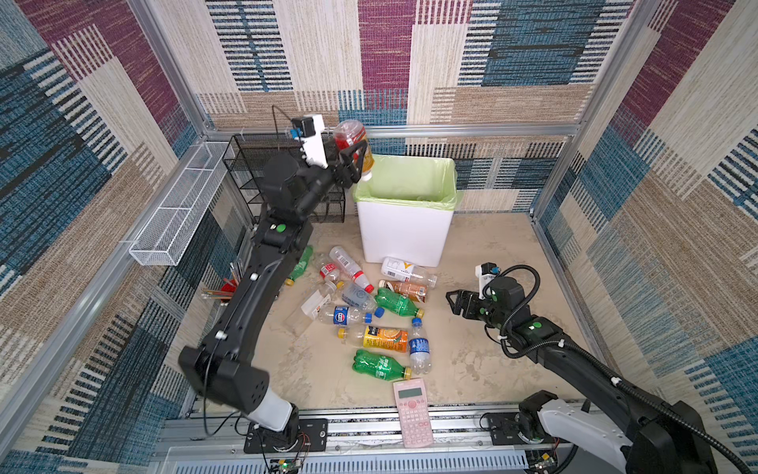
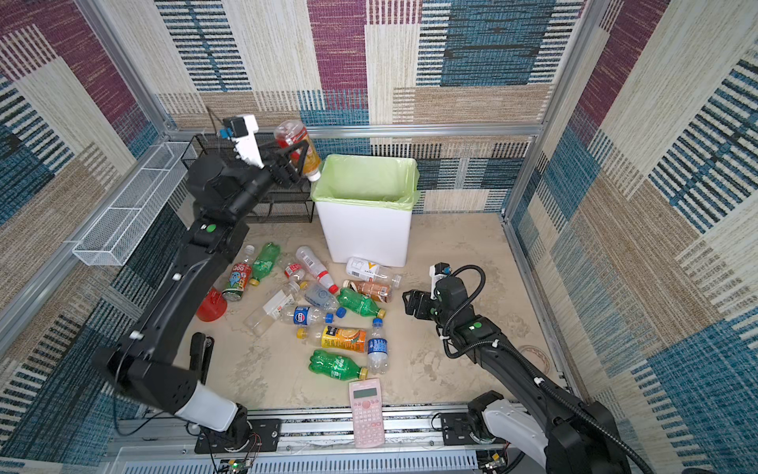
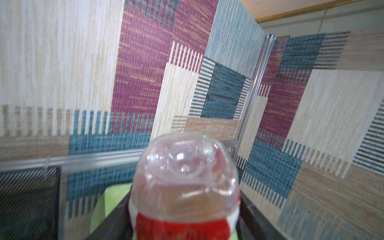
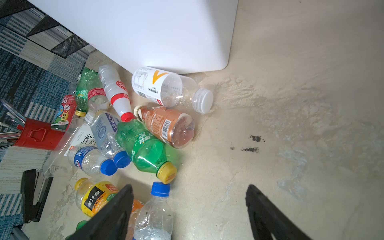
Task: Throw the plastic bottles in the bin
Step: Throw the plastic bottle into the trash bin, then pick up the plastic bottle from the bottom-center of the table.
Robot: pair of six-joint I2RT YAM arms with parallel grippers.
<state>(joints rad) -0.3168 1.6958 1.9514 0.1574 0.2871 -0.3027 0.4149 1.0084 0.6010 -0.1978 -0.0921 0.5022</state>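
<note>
Glossy clear and green plastic bottles (image 1: 396, 303) on a matt, rough, stone-like floor (image 1: 492, 254); at twelve o'clock, a smooth white plastic bin (image 1: 404, 234) with thin crinkled film liner (image 1: 404, 201).

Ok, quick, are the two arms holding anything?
Left gripper: red-labelled bottle between its fingers; gripped or released, cannot tell.
Right gripper: open, empty.

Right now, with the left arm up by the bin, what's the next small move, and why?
Probably nudge the left gripper toward the middle of the bin, then let go. It holds the red-labelled bottle cap down, and the cap hangs just over the bin's left rim, so a drop here might catch the edge.
</note>
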